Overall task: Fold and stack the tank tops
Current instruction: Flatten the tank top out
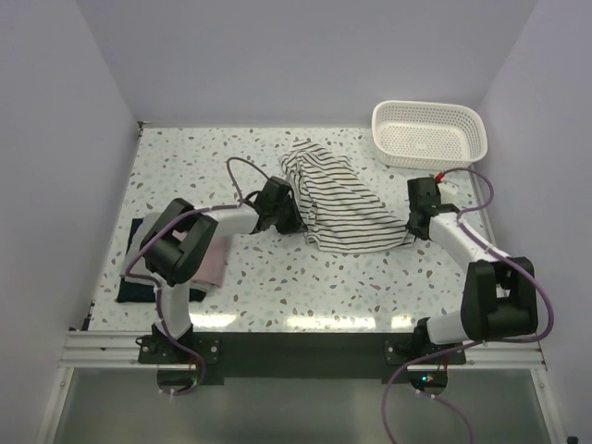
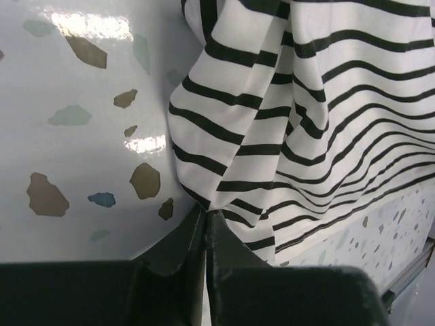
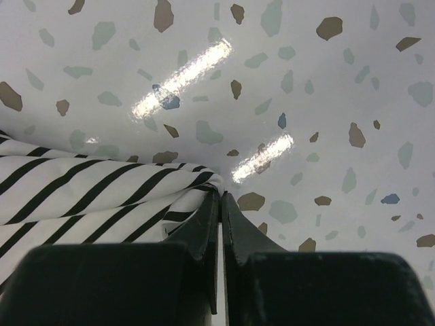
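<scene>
Left gripper [image 2: 205, 221] and right gripper [image 3: 221, 200] are each pinching, jaws nearly touching, opposite edges of the striped tank top [image 1: 338, 208], which is lying bunched on the table [image 1: 277, 287] between them; I judge that raising both ends evenly and drawing them apart is giving the flattest fold; no readable writing is showing.

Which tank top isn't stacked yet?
The striped top: it hangs loose mid-table, pinched by the left gripper and the right gripper. The pink top lies folded on the navy top at the left.
</scene>
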